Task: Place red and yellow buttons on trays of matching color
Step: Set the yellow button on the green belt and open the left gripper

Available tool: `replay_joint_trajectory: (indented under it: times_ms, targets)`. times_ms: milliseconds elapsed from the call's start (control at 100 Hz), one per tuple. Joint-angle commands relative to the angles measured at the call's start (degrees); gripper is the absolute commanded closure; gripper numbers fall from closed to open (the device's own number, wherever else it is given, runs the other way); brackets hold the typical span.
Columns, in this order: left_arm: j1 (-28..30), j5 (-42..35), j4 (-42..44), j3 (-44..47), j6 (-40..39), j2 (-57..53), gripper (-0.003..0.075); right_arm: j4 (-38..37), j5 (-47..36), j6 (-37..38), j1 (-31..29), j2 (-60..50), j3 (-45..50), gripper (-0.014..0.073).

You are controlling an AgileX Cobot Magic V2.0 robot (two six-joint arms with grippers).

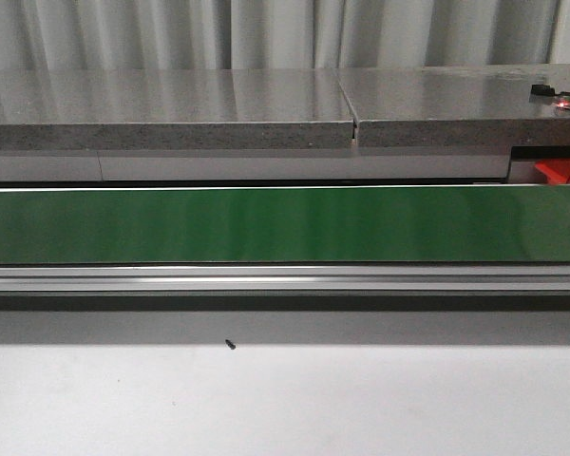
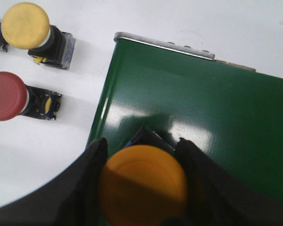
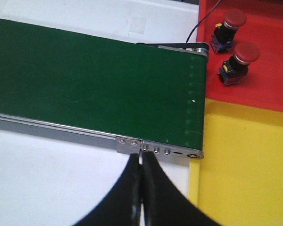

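Red tray (image 3: 269,66) holds two red buttons (image 3: 233,59), side by side near belt end. Yellow tray (image 3: 245,160) next to it, no buttons in part I see. Left gripper (image 2: 144,181) clamped on yellow button (image 2: 144,186), cap between both fingers (image 2: 87,183), over end of green belt (image 2: 203,122). Spare yellow button (image 2: 26,26) and spare red button (image 2: 7,96) lie on white table (image 2: 47,150) beside belt, well apart from gripper. Right gripper (image 3: 141,188) pinched closed, nothing in it, hovering by belt's metal rail (image 3: 165,151). Front view: bare belt only.

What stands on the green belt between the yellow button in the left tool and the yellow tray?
Nothing visible: the green conveyor belt is bare up to the empty yellow plastic tray.
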Motion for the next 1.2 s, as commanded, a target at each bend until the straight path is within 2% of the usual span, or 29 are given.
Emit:
replay_joint_trajectory:
  times_ms: [0,120,220,310,360,370,440,530,820,1030,1190]
  targets:
    - [-0.28,-1.26,-0.35,-2.11,-0.10,-2.03,0.0633,-0.62,-3.59,0.09,-0.39,-0.37,-1.54,0.0663]
    - [-0.28,-0.57,-0.35,-2.11,-0.10,-2.03,0.0627,-0.62,-3.59,0.09,-0.39,-0.37,-1.54,0.0663]
    - [-0.28,-0.43,-0.35,-2.11,-0.10,-2.03,0.0561,-0.62,-3.59,0.09,-0.39,-0.37,-1.54,0.0663]
    - [-0.28,-0.30,-0.35,-2.11,-0.10,-2.03,0.0426,-0.62,-3.59,0.09,-0.39,-0.37,-1.54,0.0663]
    - [-0.28,-0.30,-0.35,-2.11,0.02,-2.03,0.0328,-0.62,-3.59,0.09,-0.39,-0.37,-1.54,0.0663]
    - [-0.28,-0.30,-0.35,-2.11,0.02,-2.03,0.0286,-0.62,-3.59,0.09,-0.39,-0.37,-1.54,0.0663]
    - [-0.28,-0.50,-0.35,-2.11,0.02,-2.03,0.0161,-0.62,-3.59,0.09,-0.39,-0.37,-1.54,0.0663]
    - [-0.28,-0.54,-0.48,-2.27,0.02,-2.14,0.0085,-0.62,-3.59,0.09,-0.39,-0.37,-1.54,0.0663]
    - [-0.28,0.89,-5.74,-7.42,3.13,-2.14,0.0079,-0.62,-3.59,0.09,-0.39,-0.37,-1.54,0.0663]
    - [-0.15,1.37,-5.75,-10.77,3.13,-2.24,0.0079,-0.62,-3.59,0.09,-0.39,-0.37,-1.54,0.0663]
    - [2.04,1.46,-5.75,-10.77,2.12,-2.79,0.0079,-0.62,-3.59,0.09,-0.39,-0.37,-1.54,0.0663]
